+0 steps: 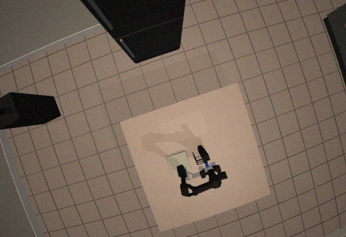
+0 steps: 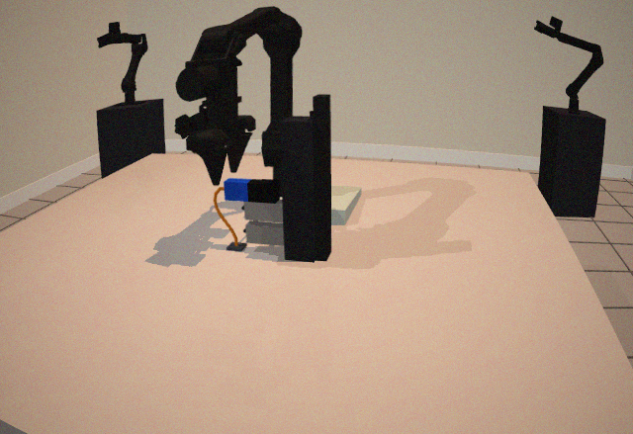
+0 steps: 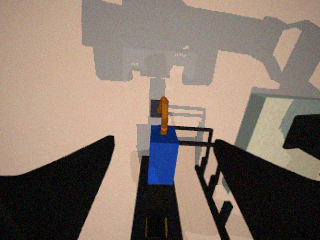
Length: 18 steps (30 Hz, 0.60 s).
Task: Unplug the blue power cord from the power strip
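The blue plug (image 2: 236, 189) (image 3: 163, 156) (image 1: 206, 164) sticks out sideways, end to end with a black piece (image 2: 263, 191) on the upright black power strip (image 2: 306, 189) (image 1: 201, 155). An orange cord (image 2: 223, 217) (image 3: 163, 114) curves from the plug down to a small dark foot (image 2: 235, 247) on the table. My gripper (image 2: 223, 171) (image 3: 165, 142) is open. It hangs just above the plug, with one finger on each side and gaps between both fingers and the plug in the wrist view.
Two grey plugs (image 2: 263, 212) sit below the blue one on the strip. A pale green pad (image 2: 343, 202) (image 1: 176, 160) (image 3: 275, 125) lies behind the strip. A thin black frame (image 3: 207, 150) stands beside the plug. Black pedestals with robot arms stand at the table's far corners.
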Tool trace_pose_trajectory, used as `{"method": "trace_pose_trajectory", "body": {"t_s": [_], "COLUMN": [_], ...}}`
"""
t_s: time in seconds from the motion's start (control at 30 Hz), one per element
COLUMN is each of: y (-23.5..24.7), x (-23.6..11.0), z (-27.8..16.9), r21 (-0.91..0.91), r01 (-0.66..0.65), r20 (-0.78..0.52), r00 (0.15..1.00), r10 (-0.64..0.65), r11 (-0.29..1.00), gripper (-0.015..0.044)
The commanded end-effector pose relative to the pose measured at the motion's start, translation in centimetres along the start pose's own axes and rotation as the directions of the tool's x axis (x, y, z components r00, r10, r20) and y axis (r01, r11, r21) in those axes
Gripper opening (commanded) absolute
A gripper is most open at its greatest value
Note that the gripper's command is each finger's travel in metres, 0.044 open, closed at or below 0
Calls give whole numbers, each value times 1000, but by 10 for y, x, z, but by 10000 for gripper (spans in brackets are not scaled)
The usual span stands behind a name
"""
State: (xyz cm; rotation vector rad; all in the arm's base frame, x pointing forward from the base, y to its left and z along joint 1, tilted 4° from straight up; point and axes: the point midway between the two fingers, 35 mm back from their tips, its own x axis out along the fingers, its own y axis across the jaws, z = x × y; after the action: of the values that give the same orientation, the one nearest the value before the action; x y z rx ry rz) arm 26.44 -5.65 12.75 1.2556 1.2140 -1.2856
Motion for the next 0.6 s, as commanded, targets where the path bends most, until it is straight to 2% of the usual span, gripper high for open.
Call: {"method": "trace_pose_trajectory", "body": {"t_s": [0.0,0.1,0.57], "y": [1,0,0], "x": [-7,-10,-10], "z": [32,48,48], "r21": [6,6,6], "r01": [-2,-2,-2], "r20": [10,11,11], "r00": [1000,1000,1000], "r10": [2,2,2], "r11": [1000,1000,1000], "gripper": [440,440,440]}}
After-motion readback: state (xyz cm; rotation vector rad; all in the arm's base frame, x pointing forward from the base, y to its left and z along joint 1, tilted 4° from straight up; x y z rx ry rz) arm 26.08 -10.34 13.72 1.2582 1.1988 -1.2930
